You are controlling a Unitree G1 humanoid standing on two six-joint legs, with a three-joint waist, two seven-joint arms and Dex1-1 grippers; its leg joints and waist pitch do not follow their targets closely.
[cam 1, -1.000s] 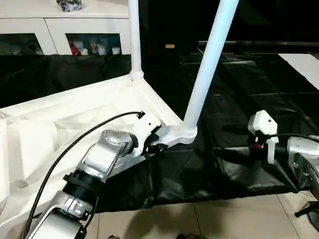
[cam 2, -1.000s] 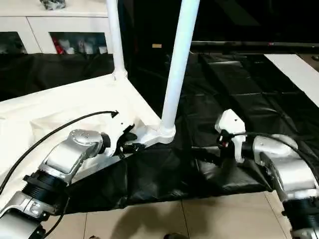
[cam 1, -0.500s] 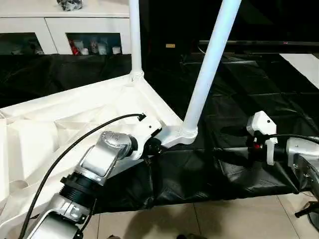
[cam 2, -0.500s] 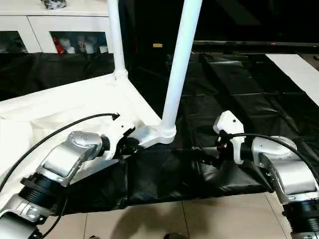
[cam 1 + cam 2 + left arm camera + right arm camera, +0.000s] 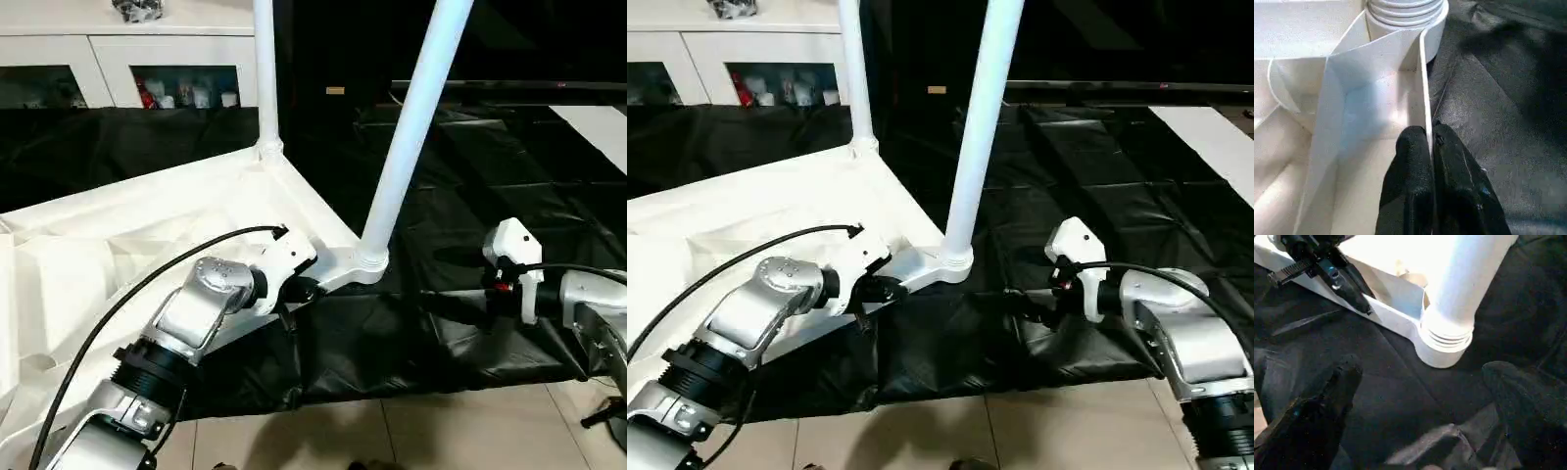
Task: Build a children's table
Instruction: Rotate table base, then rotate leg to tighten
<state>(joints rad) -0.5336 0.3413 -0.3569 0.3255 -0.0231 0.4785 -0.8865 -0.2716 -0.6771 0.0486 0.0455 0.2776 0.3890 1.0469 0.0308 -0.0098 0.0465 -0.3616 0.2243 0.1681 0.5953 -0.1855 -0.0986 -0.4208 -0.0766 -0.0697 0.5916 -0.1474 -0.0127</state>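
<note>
Tabletop (image 5: 118,245): lay upside down on the black sheet (image 5: 470,196).
Left gripper (image 5: 1429,142): pinched the tabletop's thin side wall beside the corner socket (image 5: 364,264).
Leg (image 5: 407,137): stood in that socket, long axis upward, leaning right.
Right gripper (image 5: 1425,421): spread wide, near the socket, holding nothing.

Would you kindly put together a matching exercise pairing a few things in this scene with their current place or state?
Things:
1. left gripper
2. right gripper
3. near leg
4. cabinet

Places or states:
A. open, above the black sheet, facing the corner socket
B. at the back, behind the tabletop, with glass doors
C. shut on the tabletop's thin rim beside the corner socket
D. seated in the corner socket, rising out of the picture

Pairs: 1-C, 2-A, 3-D, 4-B
</note>
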